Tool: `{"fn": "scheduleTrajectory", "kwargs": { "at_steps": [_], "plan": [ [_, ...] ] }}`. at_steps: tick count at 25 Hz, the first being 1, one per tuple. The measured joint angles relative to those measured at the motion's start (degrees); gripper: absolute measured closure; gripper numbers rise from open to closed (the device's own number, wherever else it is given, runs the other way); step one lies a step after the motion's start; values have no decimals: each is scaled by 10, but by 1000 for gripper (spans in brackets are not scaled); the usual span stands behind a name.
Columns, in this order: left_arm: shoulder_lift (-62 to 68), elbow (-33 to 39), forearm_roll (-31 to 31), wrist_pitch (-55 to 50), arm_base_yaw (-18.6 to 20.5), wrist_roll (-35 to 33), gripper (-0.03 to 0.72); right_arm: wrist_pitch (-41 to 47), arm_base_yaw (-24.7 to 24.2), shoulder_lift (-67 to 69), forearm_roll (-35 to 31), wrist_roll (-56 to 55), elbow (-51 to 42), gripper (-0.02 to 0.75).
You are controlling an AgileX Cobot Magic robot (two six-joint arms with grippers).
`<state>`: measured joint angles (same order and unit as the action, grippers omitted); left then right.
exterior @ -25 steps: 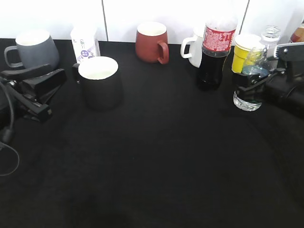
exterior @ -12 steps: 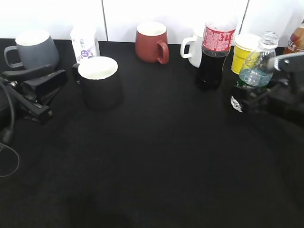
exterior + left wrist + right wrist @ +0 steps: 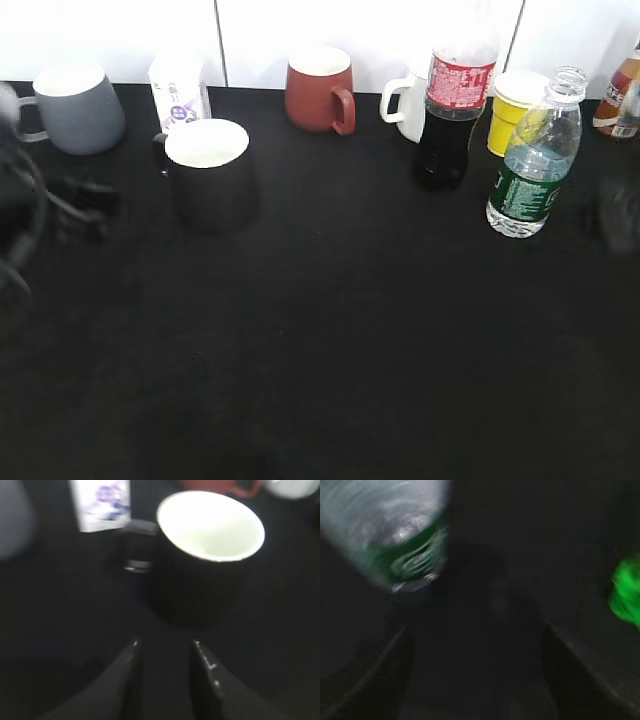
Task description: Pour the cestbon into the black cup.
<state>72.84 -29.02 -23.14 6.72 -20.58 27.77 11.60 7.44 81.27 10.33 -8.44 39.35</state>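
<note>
Your black cup (image 3: 209, 172) stands upright on the table (image 3: 330, 340), its white inside showing bare in the left wrist view. The cestbon (image 3: 534, 158) stands uncapped well to the right of that cup, partly filled with clear water, touched by nothing. Between them sits the cola bottle (image 3: 453, 112), with a yellow cup (image 3: 515, 108) behind the cestbon. A red mug (image 3: 320, 90) and grey mug (image 3: 75, 108) stand behind the black cup. The left gripper (image 3: 167, 667) is moving above the table, well to the left of the cup, fingers spread. The right gripper (image 3: 475, 680) is a dark blur; its jaws are spread around nothing.
</note>
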Motion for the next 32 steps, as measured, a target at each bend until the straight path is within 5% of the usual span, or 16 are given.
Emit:
{"fn": "scheduleTrajectory", "kwargs": {
  "at_steps": [5,8,11,15,19,32],
  "plan": [
    [-220,-83,97,-363,-91,0,444,183,94,-145,-41,1,57,144],
    [-374,-84,120,-547,-93,-47,444,286,164,-291,-82,1,57,144],
    [-522,-84,170,-654,-93,-129,445,392,173,-449,-91,1,50,145],
    [-676,-26,200,-706,-94,-161,445,462,173,-672,-85,1,-45,146],
    [-725,-8,208,-681,-94,-189,445,514,174,-808,-5,-41,-90,146],
    [-725,-8,226,-678,-87,-228,449,492,161,-818,10,-57,-104,146]
  ]
}}
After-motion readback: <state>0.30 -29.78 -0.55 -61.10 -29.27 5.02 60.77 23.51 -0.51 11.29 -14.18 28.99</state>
